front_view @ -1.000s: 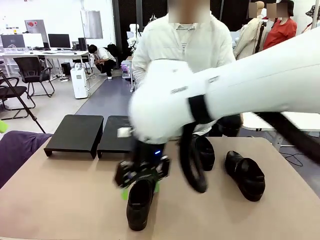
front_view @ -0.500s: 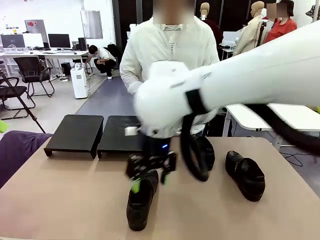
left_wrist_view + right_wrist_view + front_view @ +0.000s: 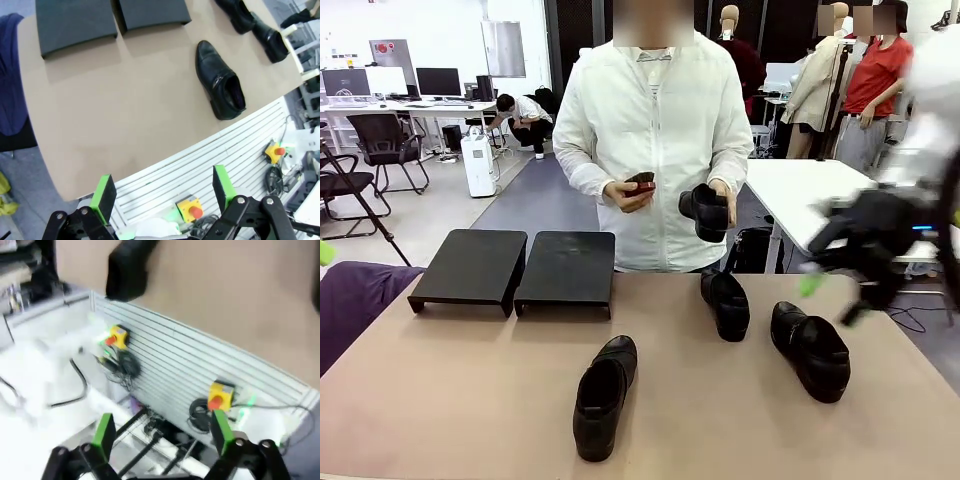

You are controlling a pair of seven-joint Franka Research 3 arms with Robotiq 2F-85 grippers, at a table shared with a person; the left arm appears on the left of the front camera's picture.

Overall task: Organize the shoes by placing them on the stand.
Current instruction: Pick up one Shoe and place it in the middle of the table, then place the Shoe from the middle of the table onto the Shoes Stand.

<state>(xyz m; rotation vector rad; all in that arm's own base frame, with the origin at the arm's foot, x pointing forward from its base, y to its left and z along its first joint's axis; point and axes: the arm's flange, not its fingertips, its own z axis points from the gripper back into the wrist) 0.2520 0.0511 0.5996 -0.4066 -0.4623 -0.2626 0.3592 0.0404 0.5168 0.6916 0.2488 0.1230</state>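
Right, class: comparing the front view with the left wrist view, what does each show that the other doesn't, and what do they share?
Front view: a person across the table holding a fourth shoe, and the right gripper, blurred, at the right.
Left wrist view: the left gripper, its fingers apart and holding nothing, above a white slatted panel with yellow red-buttoned boxes beyond the table edge.
Both: the stand, no shoe on either tray, a lone shoe lying by itself, and two more shoes to its right.
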